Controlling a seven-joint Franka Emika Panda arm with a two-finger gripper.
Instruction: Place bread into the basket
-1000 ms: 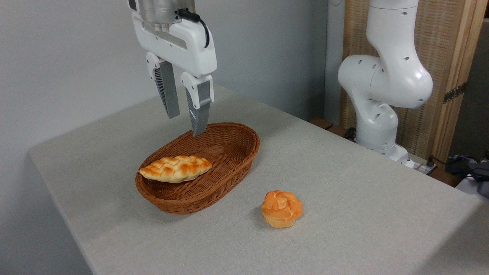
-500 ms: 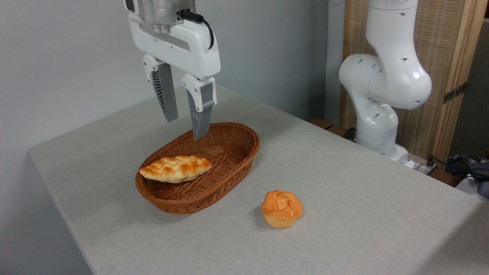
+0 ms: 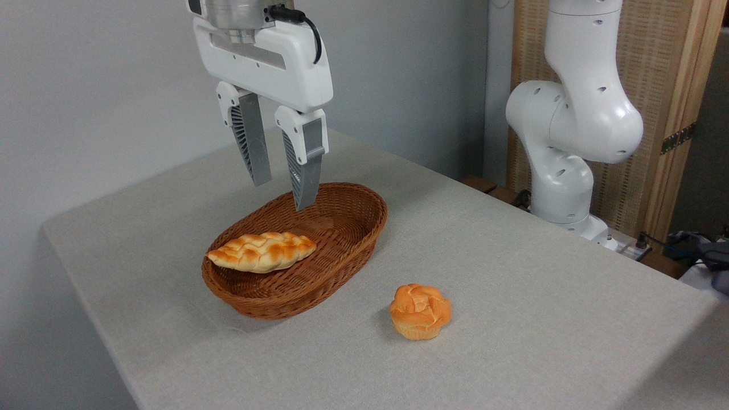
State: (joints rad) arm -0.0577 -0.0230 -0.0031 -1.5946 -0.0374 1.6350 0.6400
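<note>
So I count one table (image 3: 512,319), grey cloth over it, one basket (image 3: 342,225), one bread (image 3: 262,251) lying inside the basket's near-left end, and one round bun (image 3: 420,311) on the cloth, apart from the basket. My gripper (image 3: 283,193) hangs above the basket, fingers apart, holding nothing. Behind: grey wall, probably a woven screen in wood.
</note>
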